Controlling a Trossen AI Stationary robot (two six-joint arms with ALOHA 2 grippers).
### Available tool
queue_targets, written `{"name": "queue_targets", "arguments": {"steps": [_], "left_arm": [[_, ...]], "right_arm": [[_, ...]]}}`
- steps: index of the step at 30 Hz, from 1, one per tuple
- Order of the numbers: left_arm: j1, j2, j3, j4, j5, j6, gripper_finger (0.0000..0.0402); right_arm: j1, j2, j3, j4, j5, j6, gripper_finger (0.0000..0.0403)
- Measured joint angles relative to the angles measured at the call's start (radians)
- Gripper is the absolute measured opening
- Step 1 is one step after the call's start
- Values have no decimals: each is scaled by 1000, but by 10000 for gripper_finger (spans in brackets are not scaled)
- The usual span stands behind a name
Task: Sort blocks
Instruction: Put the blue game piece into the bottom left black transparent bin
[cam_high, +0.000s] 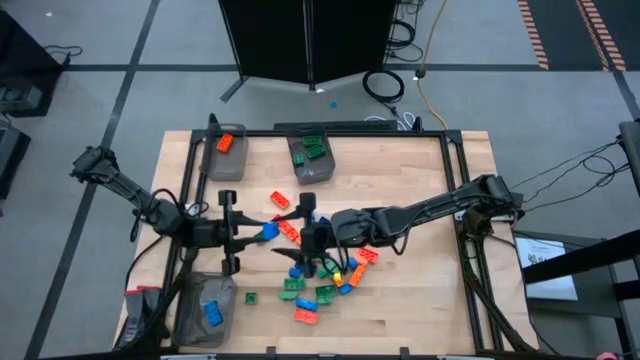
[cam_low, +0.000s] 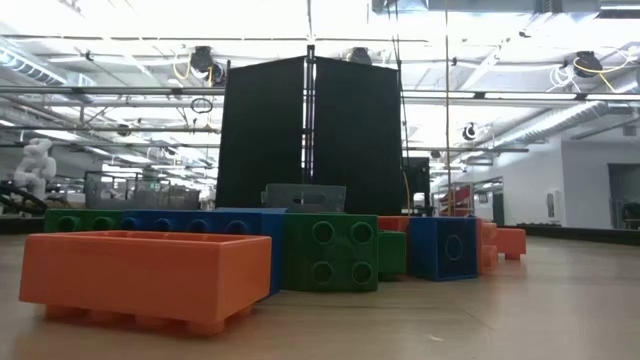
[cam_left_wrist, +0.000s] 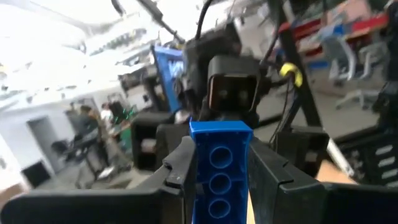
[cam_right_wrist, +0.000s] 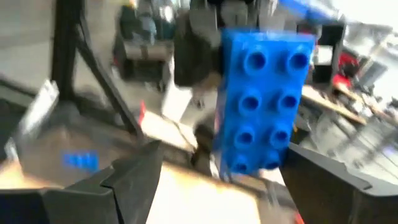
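Note:
Above the table's middle, my left gripper (cam_high: 256, 232) is shut on a blue block (cam_high: 268, 232). The left wrist view shows that block's hollow underside (cam_left_wrist: 221, 165); the right wrist view shows its studded top (cam_right_wrist: 264, 99). My right gripper (cam_high: 292, 238) faces it from the table's right, open wide. Its fingers (cam_right_wrist: 134, 177) stand off to either side of the block without touching it. Below the grippers, loose orange, green and blue blocks (cam_high: 318, 280) lie in a heap on the table and fill the low view (cam_low: 330, 250). My left gripper pinches the blue block's two long sides (cam_left_wrist: 200, 177) between its two fingers, at its upper end. The fingers come in about level from the table's left and lie crosswise to the block. The block sticks out past the fingertips toward the right gripper, lifted clear of the table.
Three dark bins stand on the table's left half. The far-left one (cam_high: 222, 160) holds an orange block. The one beside it (cam_high: 310, 160) holds green blocks. The near-left one (cam_high: 205, 310) holds a blue block. A black panel (cam_low: 310, 130) stands behind the far edge.

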Motion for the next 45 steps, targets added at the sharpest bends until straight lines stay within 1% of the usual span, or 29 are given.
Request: {"name": "queue_targets", "arguments": {"steps": [3, 5, 6, 8, 11, 16, 18, 20, 23, 25, 27, 32, 34, 36, 39, 42, 45], "left_arm": [[-17, -4, 0, -89, -80, -57, 91], [-33, -11, 0, -182, -130, -137, 91], [-44, -17, 0, -242, -149, -191, 91], [-68, -29, 0, -342, -156, -319, 91], [-121, -55, 0, -503, -145, -572, 91], [-223, -92, 0, -752, -24, -1021, 91], [-258, -97, 0, -826, 35, -1196, 91], [-293, -97, 0, -867, 122, -1358, 91], [-352, -93, 0, -908, 243, -1558, 92], [-399, -92, 0, -956, 281, -1659, 92], [-442, -89, 0, -1021, 291, -1759, 92], [-518, -71, 0, -1232, 324, -1940, 92], [-536, -59, 0, -1286, 350, -1962, 92], [-546, -44, 0, -1305, 372, -1956, 96], [-552, -24, 0, -1316, 408, -1956, 120], [-552, -4, 0, -1311, 451, -1955, 158], [-552, 12, 0, -1295, 460, -1955, 200]], "right_arm": [[17, -35, 0, -135, 50, 21, 299], [27, -65, 0, -217, 61, 65, 294], [33, -82, 0, -261, 61, 90, 292], [46, -114, 0, -335, 63, 146, 290], [67, -150, 0, -440, 63, 216, 288], [98, -184, 0, -550, 62, 289, 288], [100, -185, 0, -555, 65, 304, 288], [101, -185, 0, -565, 66, 306, 288], [102, -184, 0, -566, 66, 306, 288], [102, -184, 0, -567, 66, 312, 288], [102, -184, 0, -570, 66, 322, 288], [102, -184, 0, -589, 62, 352, 288], [102, -176, 0, -597, 63, 366, 288], [102, -171, 0, -620, 62, 368, 288], [102, -159, 0, -632, 61, 384, 288], [102, -150, 0, -668, 60, 392, 288], [95, -143, 0, -719, 62, 400, 288]]}}
